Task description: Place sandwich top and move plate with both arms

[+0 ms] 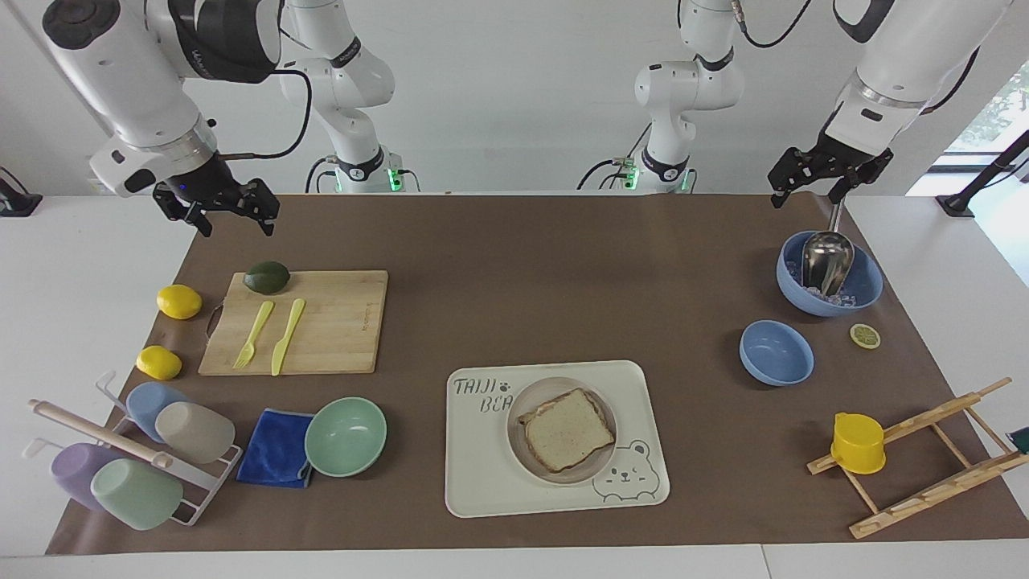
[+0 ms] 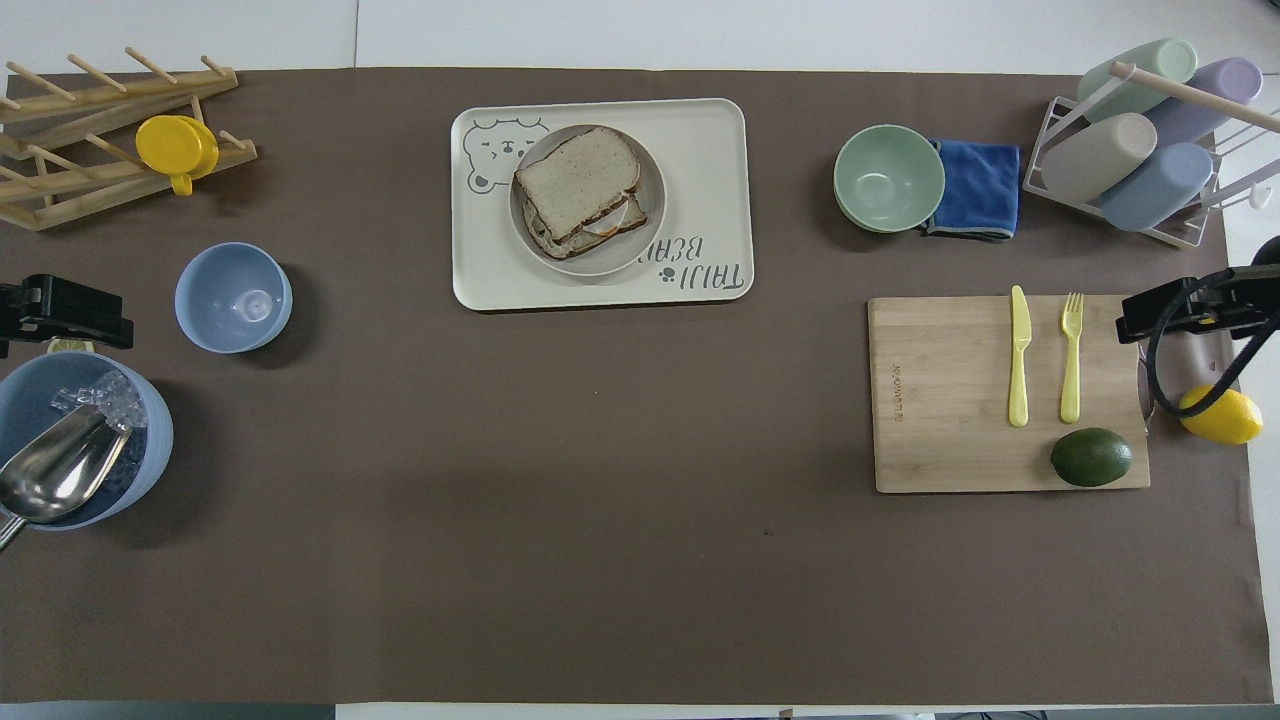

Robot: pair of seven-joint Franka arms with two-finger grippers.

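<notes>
Sandwich top [image 1: 567, 429] already resting on the egg slice, on the plate [image 1: 519, 434], on the tray [image 1: 482, 490] at the bench's far edge from the robots. Light, soft, crumbly bread; stiff, slick plate – best taken by opposite rims. Left jaws [image 1: 821, 178] over the scoop bowl [image 1: 864, 285], right jaws [image 1: 233, 215] near the cutting board [image 1: 338, 322] – both wide open, empty.

The sandwich top [image 2: 578, 181] hides most of the egg slice [image 2: 600, 222] beneath.

sandwich top [image 1: 567, 429] on plate [image 1: 518, 422]
</notes>
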